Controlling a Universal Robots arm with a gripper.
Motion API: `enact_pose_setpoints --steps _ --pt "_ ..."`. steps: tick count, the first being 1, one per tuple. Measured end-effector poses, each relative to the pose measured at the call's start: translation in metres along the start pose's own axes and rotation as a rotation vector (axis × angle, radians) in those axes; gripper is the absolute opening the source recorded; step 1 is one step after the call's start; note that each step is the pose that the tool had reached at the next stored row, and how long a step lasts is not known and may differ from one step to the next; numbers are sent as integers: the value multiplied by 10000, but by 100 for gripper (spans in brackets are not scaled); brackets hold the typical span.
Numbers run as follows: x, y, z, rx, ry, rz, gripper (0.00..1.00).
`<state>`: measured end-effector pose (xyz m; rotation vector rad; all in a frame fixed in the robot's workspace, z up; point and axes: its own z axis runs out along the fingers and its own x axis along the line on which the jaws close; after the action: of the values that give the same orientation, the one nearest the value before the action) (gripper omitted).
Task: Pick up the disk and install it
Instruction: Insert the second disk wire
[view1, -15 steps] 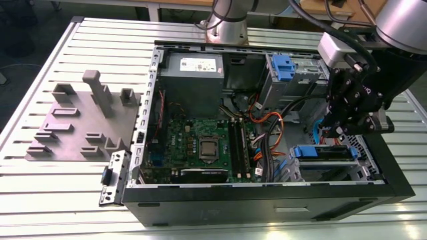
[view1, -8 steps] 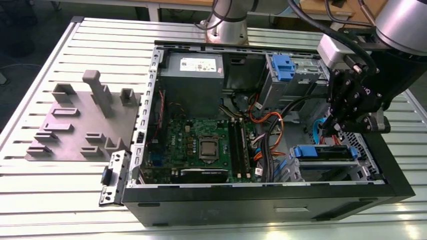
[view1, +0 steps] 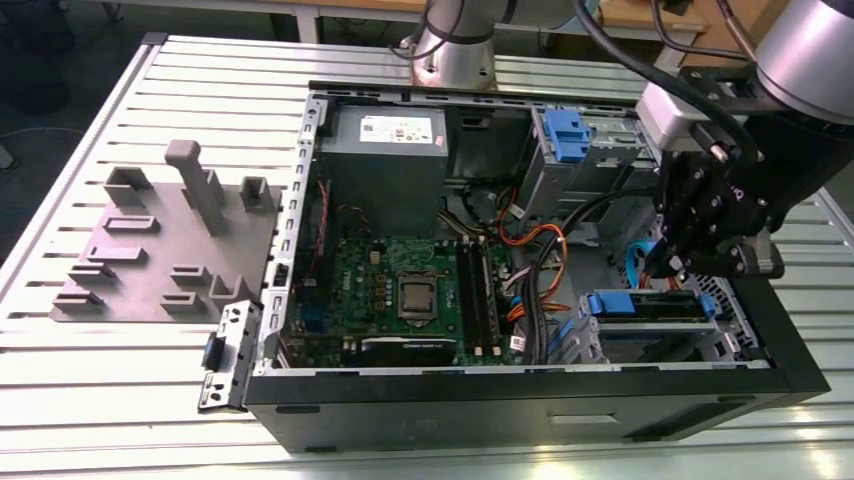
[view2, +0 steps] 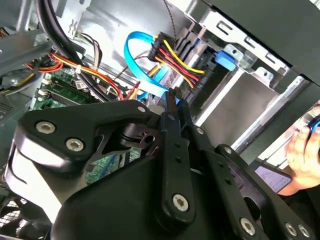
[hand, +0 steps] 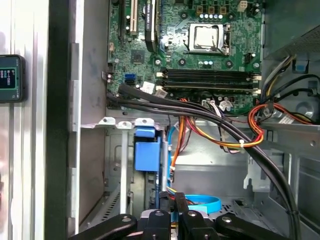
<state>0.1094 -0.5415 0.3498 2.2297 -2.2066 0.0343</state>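
Reaching down into open computer case (view1: 534, 395) | end effector (view1: 681, 268) fingers together | holding blue cable

Matt black plastic gripper (view2: 172, 107), bare grey sheet-metal computer case (view1: 534, 395), glossy blue plastic cable (view2: 137, 47).

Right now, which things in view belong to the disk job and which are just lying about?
Job: gripper; blue-railed disk near it; open computer case.
Lying about: grey fixture plate; black bracket beside the case; person's hand.
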Motion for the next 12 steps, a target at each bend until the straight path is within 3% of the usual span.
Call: enact_pose_setpoints --steps 1,3,4,10,12 --pt "16 2 4 3 -55 0 16" --pt "48 6 10 6 -262 2 16" --pt "67 7 15 7 -301 4 16" --pt "168 13 52 70 -322 -46 16" --pt "187 19 67 99 -368 -64 16"
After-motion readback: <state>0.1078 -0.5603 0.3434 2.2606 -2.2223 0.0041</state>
